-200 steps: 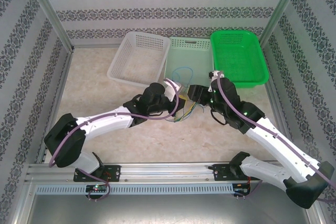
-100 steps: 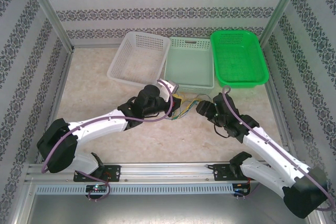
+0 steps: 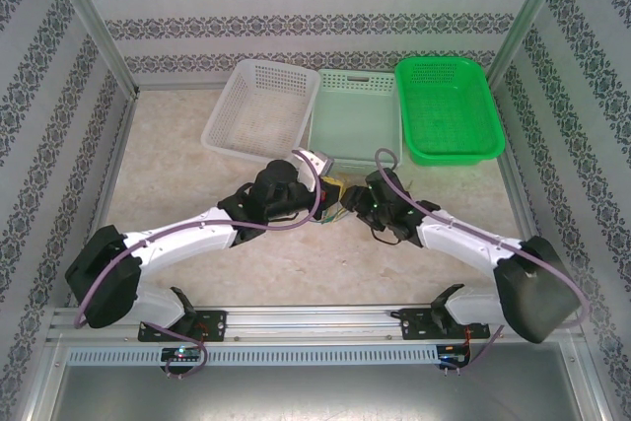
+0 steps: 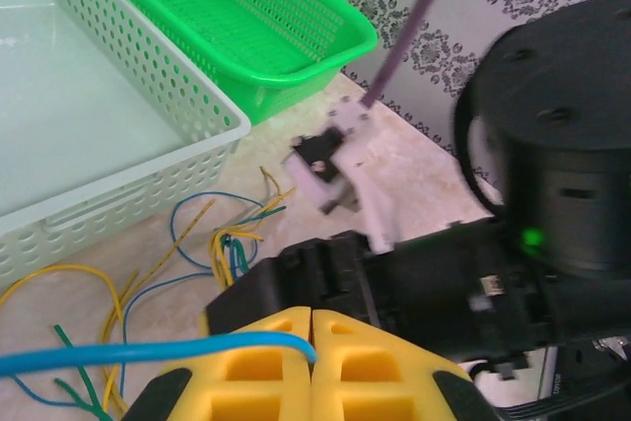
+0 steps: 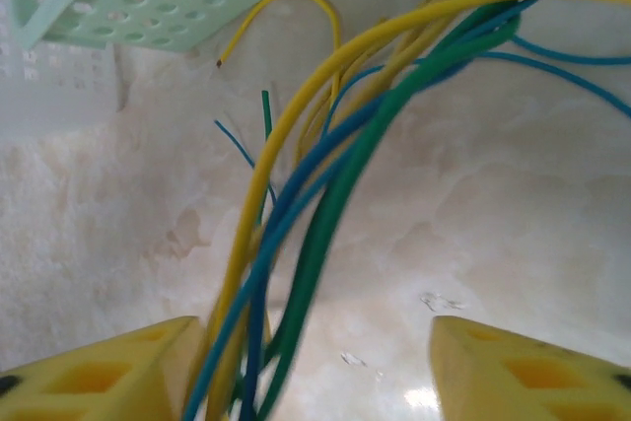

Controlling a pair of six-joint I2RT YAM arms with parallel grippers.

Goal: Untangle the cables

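The cables (image 3: pixel 336 210), thin yellow, blue and dark green wires, lie tangled on the table between my two grippers. My left gripper (image 3: pixel 328 187) is shut on a blue cable (image 4: pixel 148 350), which runs off to the left from the closed yellow jaws (image 4: pixel 314 327). More loose cables (image 4: pixel 229 242) rest on the table beyond it. My right gripper (image 3: pixel 355 200) faces the left one from the right. In the right wrist view it (image 5: pixel 315 367) stands open, with a bundle of yellow, blue and green cables (image 5: pixel 325 194) passing between its fingers (image 5: pixel 108 372), close to the left one.
Three baskets stand in a row behind the tangle: a white one (image 3: pixel 258 110), a pale green one (image 3: pixel 357 123) and a bright green one (image 3: pixel 449 110). The pale green basket's wall (image 4: pixel 128 184) is close to the cables. Patterned walls enclose the table.
My right arm has pulled back from the baskets and swung left and down to the tangle, its jaws narrowing. The left gripper has stayed shut by the cables.
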